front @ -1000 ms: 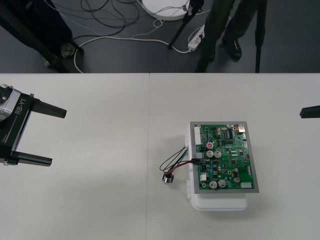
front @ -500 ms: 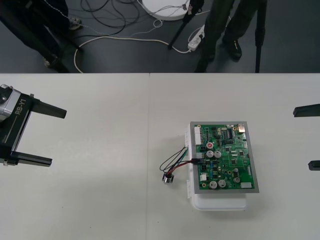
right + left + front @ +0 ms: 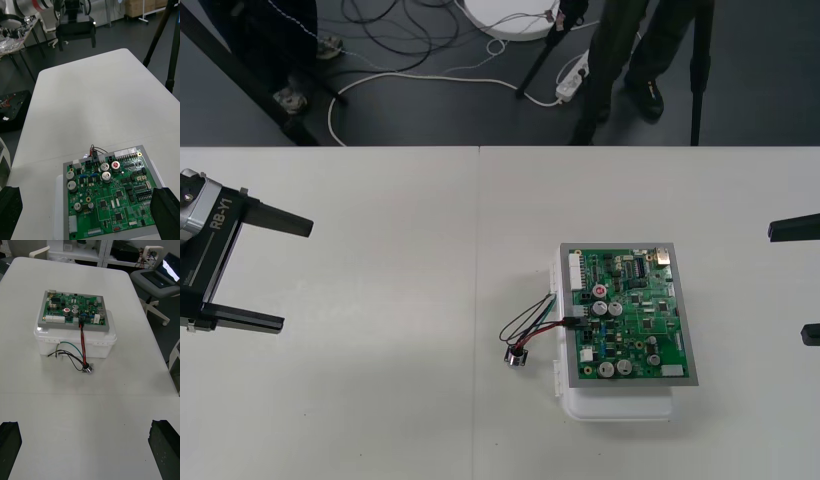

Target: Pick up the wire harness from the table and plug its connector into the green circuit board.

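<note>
Seemingly the plug (image 3: 578, 313) of the harness (image 3: 540, 325) sits in the board (image 3: 635, 315), between 2 wide-open, empty claws: left gripper (image 3: 297, 275), right gripper (image 3: 786, 282). Wires look light and limp; grip the stiff plug.

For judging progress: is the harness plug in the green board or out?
In: the plug sits in the edge of the green board, wires trailing to the socket.

Green board (image 3: 630, 315) (wires (image 3: 83, 345) red, maybe black).
</note>
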{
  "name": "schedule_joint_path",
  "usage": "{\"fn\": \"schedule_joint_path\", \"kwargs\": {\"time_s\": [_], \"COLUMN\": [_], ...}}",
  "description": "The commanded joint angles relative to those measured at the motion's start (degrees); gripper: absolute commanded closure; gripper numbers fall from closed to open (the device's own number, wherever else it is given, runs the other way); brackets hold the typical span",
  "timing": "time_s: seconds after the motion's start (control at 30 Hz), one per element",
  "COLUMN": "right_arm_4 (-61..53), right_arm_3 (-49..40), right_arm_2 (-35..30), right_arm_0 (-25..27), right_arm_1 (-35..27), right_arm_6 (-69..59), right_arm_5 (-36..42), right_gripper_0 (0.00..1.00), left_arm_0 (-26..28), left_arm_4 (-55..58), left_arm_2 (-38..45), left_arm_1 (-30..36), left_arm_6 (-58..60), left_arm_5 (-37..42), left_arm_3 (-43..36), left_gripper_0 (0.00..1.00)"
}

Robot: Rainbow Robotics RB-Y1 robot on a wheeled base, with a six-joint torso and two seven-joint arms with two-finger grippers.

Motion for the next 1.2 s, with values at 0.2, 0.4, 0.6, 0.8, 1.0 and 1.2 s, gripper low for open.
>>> {"fn": "schedule_joint_path", "kwargs": {"time_s": [0.2,0.4,0.6,0.8,1.0,1.2], "right_arm_4": [4.94,5.9,6.78,6.78,6.78,6.78], "right_arm_3": [-4.27,-4.89,-4.89,-4.8,-4.8,-4.8], "right_arm_2": [-1.69,-0.98,-0.81,-0.02,-0.02,-0.02], "right_arm_0": [1.03,1.38,2.43,2.61,2.61,2.61], "right_arm_1": [0.3,0.3,0.21,0.3,0.3,0.3], "right_arm_6": [1.37,1.99,2.6,2.69,2.69,2.69], "right_arm_5": [-0.46,-0.46,-0.46,-0.46,-0.46,-0.46], "right_gripper_0": [0.0,0.0,0.0,0.0,0.0,0.0], "left_arm_0": [0.88,0.88,0.88,0.88,0.88,0.88], "left_arm_4": [-0.21,-0.21,-0.21,-0.21,-0.21,-0.21], "left_arm_2": [1.65,1.65,1.65,1.65,1.65,1.65], "left_arm_1": [2.12,2.12,2.12,2.12,2.12,2.12], "left_arm_6": [1.71,1.71,1.71,1.71,1.71,1.71], "left_arm_5": [-1.98,-1.98,-1.98,-1.98,-1.98,-1.98], "left_arm_3": [-0.83,-0.83,-0.83,-0.83,-0.83,-0.83], "left_gripper_0": [0.0,0.0,0.0,0.0,0.0,0.0]}}
